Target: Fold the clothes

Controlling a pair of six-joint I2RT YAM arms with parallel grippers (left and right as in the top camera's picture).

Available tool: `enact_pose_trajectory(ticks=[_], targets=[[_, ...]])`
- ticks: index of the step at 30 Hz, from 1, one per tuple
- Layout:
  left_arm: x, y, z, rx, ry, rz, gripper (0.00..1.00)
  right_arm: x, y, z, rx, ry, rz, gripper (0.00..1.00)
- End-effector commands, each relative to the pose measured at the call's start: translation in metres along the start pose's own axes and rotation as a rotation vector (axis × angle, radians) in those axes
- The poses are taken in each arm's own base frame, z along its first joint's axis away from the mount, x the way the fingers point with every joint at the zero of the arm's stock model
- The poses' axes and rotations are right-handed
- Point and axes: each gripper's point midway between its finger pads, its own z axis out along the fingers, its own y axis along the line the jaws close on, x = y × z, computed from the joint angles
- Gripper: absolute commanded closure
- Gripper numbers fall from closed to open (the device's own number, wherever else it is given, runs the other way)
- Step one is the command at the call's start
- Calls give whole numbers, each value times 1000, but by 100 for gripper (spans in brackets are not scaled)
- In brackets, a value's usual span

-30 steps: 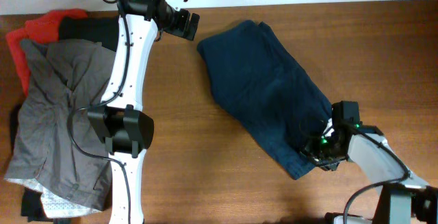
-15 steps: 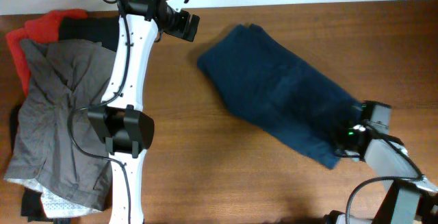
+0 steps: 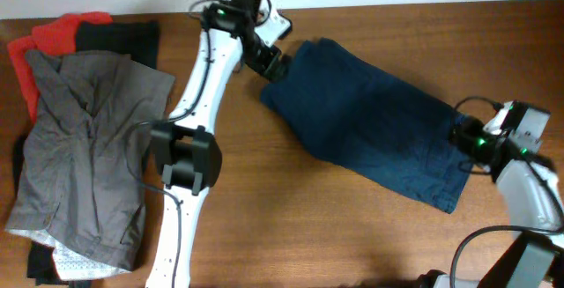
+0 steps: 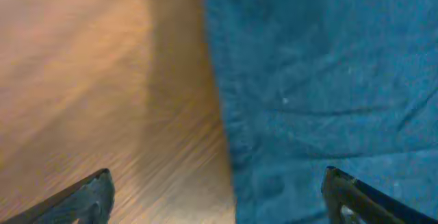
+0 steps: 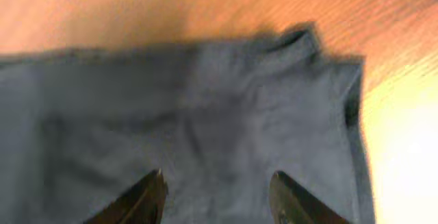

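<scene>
Just beneath left gripper (image 4: 219, 195): blue garment (image 4: 321, 80) edge.

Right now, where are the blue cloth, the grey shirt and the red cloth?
blue cloth (image 3: 370, 125): overhead view, middle of its flat top side.
grey shirt (image 3: 79, 147): overhead view, middle of its crumpled front.
red cloth (image 3: 53, 34): overhead view, the part showing above the grey shirt.

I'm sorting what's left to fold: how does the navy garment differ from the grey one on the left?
The navy garment lies alone on the table, spread fairly flat; the grey garment sits rumpled atop a pile of other clothes. The left gripper and right gripper, both open, are at the navy garment's ends; neither is near the grey garment. Both are single-coloured cloth.
</scene>
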Motion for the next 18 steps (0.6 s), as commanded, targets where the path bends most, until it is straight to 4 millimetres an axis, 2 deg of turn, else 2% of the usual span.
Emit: enact_pose_trajectory(ticks=[1, 2, 5, 9, 13, 14, 15, 18], targets=[[3, -16, 23, 124, -18, 128, 26, -6, 32, -24, -116, 84, -58, 47], [1, -15, 26, 124, -24, 132, 32, -2, 36, -29, -131, 117, -65, 47], [3, -13, 35, 125, -22, 132, 33, 4, 36, -31, -129, 147, -58, 47], [20, -13, 59, 151, 33, 112, 30, 14, 33, -33, -117, 188, -60, 46], [30, -19, 65, 173, 75, 102, 39, 16, 29, -33, -98, 197, -56, 46], [33, -23, 65, 180, 90, 95, 53, 17, 29, -33, -97, 200, -55, 46], [36, -24, 64, 186, 101, 84, 59, 18, 29, -33, -96, 205, -53, 46], [47, -29, 62, 202, 151, 22, 90, 22, 22, -34, -63, 219, -48, 46]])
